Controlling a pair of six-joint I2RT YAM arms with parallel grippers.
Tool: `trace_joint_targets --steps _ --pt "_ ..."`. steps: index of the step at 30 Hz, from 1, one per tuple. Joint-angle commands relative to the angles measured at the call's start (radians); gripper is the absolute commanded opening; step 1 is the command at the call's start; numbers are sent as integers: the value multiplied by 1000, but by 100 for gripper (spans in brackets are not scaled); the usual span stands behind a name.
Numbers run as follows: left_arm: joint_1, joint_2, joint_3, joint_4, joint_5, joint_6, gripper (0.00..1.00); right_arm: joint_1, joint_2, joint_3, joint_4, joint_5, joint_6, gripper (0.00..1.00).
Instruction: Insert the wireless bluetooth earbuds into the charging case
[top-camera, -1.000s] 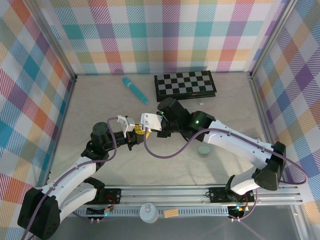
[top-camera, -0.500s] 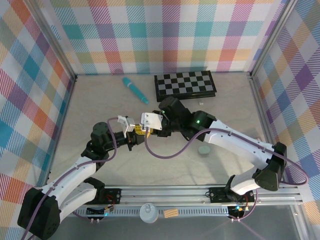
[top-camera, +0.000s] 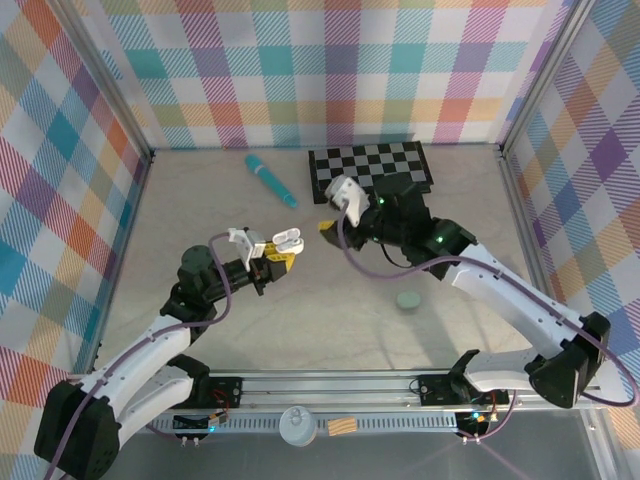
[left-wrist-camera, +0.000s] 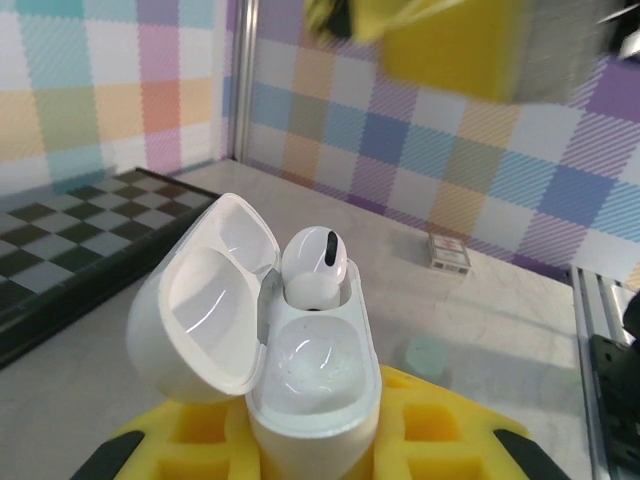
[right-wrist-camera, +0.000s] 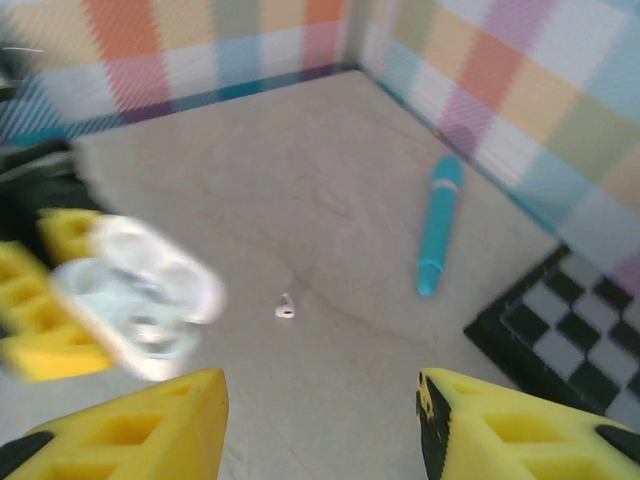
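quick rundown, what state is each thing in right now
charging case: lid open, held
left claw: shut on the charging case
seated earbud: in one slot, other slot empty
loose earbud: lying on the table
right claw: open, empty
teal pen: lying flat

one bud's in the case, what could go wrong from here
1. The loose earbud on the table is tiny beside the right gripper's broad yellow pads; a pinch may nudge it away rather than catch it.
2. The charging case sits open, held up in the left gripper; pushing a bud into its empty slot could tilt it or unseat the seated earbud.
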Motion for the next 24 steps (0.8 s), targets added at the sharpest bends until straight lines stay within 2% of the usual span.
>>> trace_joint_targets --steps 1,6,12,17,24 --pt "15 -70 -10 6 -49 17 5 -69 86 -67 148 -14 431 52" --pt "16 -151 -12 -69 -58 23 5 -89 301 -31 149 -63 611 52" --pt "16 -196 10 -100 -37 22 5 -53 622 154 115 -234 706 52" --pt "16 -188 27 -100 -14 22 5 6 832 356 33 -227 733 46" --pt "16 -180 35 -105 -4 28 5 40 990 503 -10 -193 850 39"
